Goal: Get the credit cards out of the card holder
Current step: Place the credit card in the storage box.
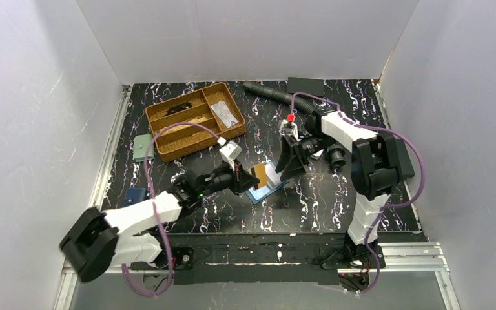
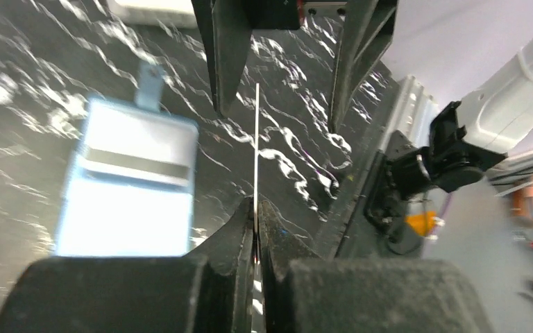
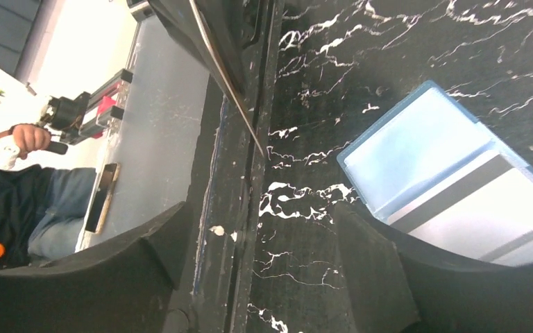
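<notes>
Left hand [image 2: 257, 210] is pinched shut on one edge of a credit card [image 2: 257, 149], holding it just beside the card holder [image 2: 69, 194], while my right hand [image 2: 279, 118] stands open with a finger on either side of that card, not gripping it. I judge this card is out, so next I hand it over to my right hand, then go for the pale striped card [image 2: 135, 208] lying in the open holder. At the back, a wooden tray [image 1: 168, 145] holds a dark item and a silvery packet in separate sections.
</notes>
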{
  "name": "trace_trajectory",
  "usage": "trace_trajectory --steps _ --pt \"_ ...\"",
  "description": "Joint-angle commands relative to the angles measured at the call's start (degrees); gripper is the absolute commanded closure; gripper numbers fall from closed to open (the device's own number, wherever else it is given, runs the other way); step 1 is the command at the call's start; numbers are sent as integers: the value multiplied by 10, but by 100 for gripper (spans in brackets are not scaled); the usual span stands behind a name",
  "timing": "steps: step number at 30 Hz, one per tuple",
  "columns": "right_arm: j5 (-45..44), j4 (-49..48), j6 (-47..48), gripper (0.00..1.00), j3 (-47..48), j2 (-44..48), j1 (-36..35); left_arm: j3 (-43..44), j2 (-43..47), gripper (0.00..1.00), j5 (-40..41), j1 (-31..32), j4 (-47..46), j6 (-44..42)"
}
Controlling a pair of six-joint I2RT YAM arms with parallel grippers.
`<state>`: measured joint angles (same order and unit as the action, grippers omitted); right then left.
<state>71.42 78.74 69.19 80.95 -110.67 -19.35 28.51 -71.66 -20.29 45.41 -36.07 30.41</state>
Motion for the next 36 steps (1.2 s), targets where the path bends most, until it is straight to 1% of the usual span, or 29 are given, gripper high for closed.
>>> trace_trajectory --steps 1,3,4,5,6,7,8,10,13,17,21,24,27,31,32,35,36 --pt "47 8 1 13 2 62 22 -1 130 100 75 13 155 -282" --pt "64 -57 -82 5 -17 75 22 -11 162 100 98 45 163 -400" --pt "78 -123 -163 2 -34 84 22 -15 172 100 120 72 163 -470" --pt "96 -205 -261 2 -66 93 22 -19 176 100 143 102 163 -541" --pt "113 -294 -359 2 -93 105 23 -21 173 100 182 133 162 -607" --pt "129 -375 -438 2 -117 115 22 -18 163 100 227 159 163 -668" --pt "133 -407 -475 2 -124 119 20 -13 149 100 262 179 162 -717" --pt "133 -371 -457 2 -109 110 14 1 115 100 335 204 160 -789" --pt "133 -324 -444 2 -91 80 8 17 68 100 405 225 134 -866" --pt "134 -302 -464 2 -79 48 0 23 35 100 454 235 93 -925" --pt "132 -292 -474 2 -71 29 -10 25 9 100 480 251 67 -957" --pt "127 -302 -495 2 -69 19 -13 27 -19 100 505 269 38 -986" --pt "122 -337 -537 2 -76 14 -17 32 -55 100 531 285 -9 -1018" --pt "130 -349 -554 2 -79 15 -33 41 -100 100 546 290 -54 -1036" --pt "132 -355 -560 4 -81 17 -37 43 -108 100 550 290 -61 -1036" --pt "127 -405 -610 15 -95 23 -47 47 -121 100 560 290 -80 -1037" --pt "127 -420 -624 20 -99 24 -48 46 -122 100 562 290 -85 -1037"
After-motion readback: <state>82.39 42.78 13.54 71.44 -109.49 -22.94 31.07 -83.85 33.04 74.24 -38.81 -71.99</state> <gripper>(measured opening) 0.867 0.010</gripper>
